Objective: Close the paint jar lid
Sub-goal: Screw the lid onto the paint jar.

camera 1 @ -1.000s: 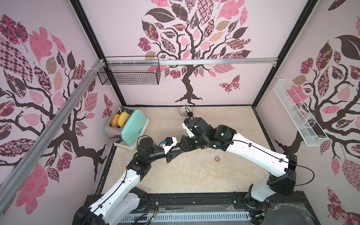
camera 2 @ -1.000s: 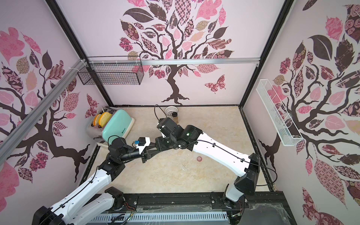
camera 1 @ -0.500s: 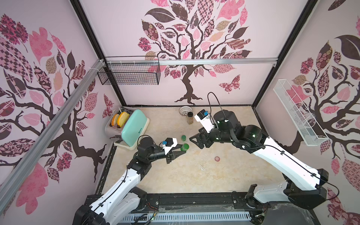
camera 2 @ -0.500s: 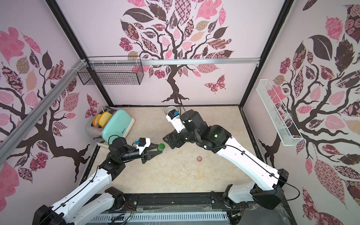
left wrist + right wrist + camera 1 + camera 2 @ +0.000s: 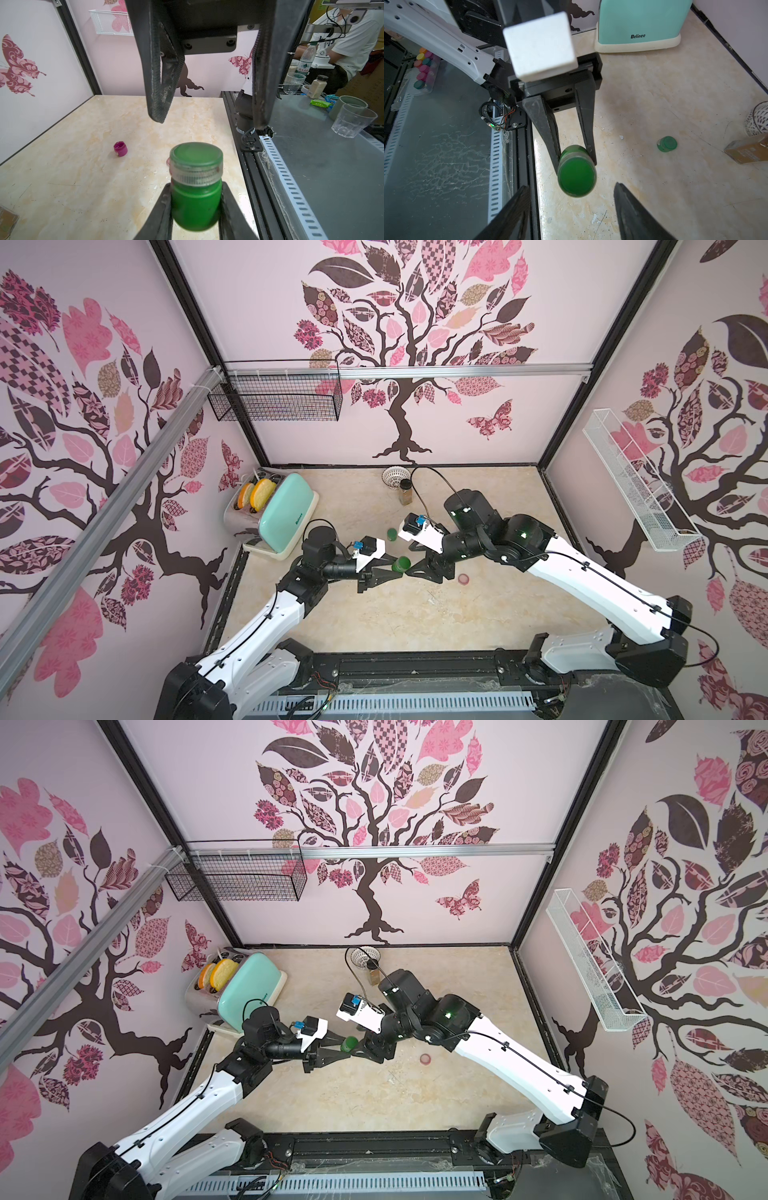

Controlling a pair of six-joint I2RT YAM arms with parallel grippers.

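The small green plastic paint jar (image 5: pixel 196 207) is clamped by its body in the left gripper (image 5: pixel 392 567), above the beige marbled tabletop (image 5: pixel 415 614) — a ribbed translucent lid (image 5: pixel 196 166) is seated on it. Just beyond, the right gripper (image 5: pixel 208 121) is spread apart and empty — faced toward the lid, not touching.

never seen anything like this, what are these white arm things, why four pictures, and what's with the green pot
These are two white robot arms working over a beige marble-look table. Two pictures look down from two overhead cameras; the other two come from a camera on each wrist. The left claw is shut on a small green paint jar with its green-topped lid on top. The right claw faces it, open, touching nothing. On the table sit another small green jar, a small magenta jar and a mint-green appliance.
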